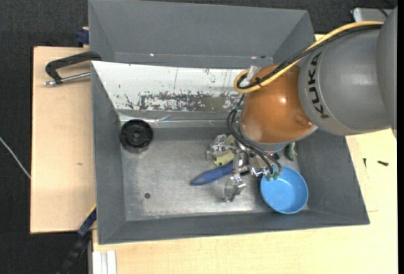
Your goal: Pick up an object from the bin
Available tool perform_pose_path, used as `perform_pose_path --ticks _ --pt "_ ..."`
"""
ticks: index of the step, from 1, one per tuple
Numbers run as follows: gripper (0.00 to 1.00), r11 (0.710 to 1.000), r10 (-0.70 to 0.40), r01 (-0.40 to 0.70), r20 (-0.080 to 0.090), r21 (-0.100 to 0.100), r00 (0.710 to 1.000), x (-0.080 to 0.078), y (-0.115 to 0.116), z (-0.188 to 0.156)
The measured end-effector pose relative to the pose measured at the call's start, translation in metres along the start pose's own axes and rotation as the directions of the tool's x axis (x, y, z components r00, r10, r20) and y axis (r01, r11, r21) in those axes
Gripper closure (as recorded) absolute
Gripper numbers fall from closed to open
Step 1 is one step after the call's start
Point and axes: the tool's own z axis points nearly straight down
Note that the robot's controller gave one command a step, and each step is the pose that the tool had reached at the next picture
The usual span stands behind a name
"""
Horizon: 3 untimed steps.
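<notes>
My gripper is low over the bin floor, right of the middle, under the orange wrist cover. Its two metal fingertips stand apart, one towards the back and one towards the front. A slim blue elongated thing lies on the floor, its right end in the gap between the fingers and its left end pointing left. The fingers are open around it and are not seen pressing on it. A round blue bowl sits just to the right, in the front right corner.
A black round disc-like thing lies at the back left of the floor. A small green thing peeks out by the right wall behind the arm. A tiny dark speck lies front left. The arm covers the bin's right side.
</notes>
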Motion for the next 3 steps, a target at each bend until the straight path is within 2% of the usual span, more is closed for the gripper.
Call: perform_pose_path --ticks 1,2,3 --pt "1.0 1.0 -0.003 0.003 0.002 -0.003 1.0 -0.001 0.003 0.0" --pt "1.0 1.0 -0.015 0.015 0.015 0.001 1.0 -0.003 -0.003 -0.116" --pt "1.0 0.935 -0.353 0.353 0.011 0.003 0.935 0.001 0.01 -0.184"
